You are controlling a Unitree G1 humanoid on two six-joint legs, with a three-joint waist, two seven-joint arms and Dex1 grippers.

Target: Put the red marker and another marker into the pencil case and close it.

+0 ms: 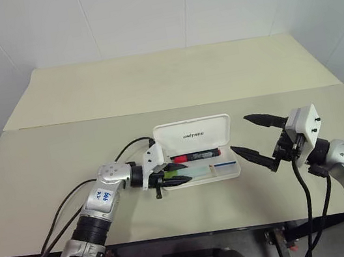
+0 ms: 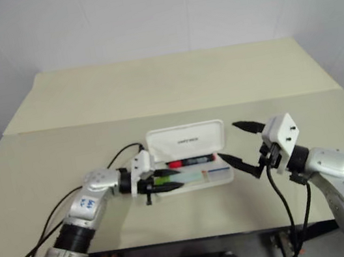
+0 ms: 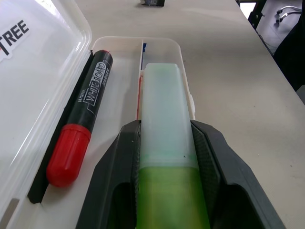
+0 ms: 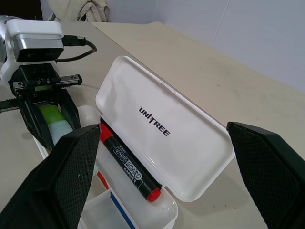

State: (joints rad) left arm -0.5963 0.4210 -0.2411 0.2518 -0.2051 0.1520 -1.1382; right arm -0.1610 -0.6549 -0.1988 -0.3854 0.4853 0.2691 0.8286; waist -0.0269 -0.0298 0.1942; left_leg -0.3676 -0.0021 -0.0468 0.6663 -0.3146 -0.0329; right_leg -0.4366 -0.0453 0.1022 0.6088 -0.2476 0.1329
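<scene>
Left gripper jaws gripped stubby green highlighter over open white plastic pencil case near counter front edge; red-capped black marker already inside; right gripper jaws wide, empty; early release risked highlighter catching rim, blocking lid.

a pale beige table of two butted sections stands against a white wall.

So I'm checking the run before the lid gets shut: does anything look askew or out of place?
Nothing stands out. The pencil case lies open, the red marker lies flat in its tray along the lid side, and the left gripper holds the green highlighter lengthwise over the tray. The right gripper is open beside the case.
</scene>
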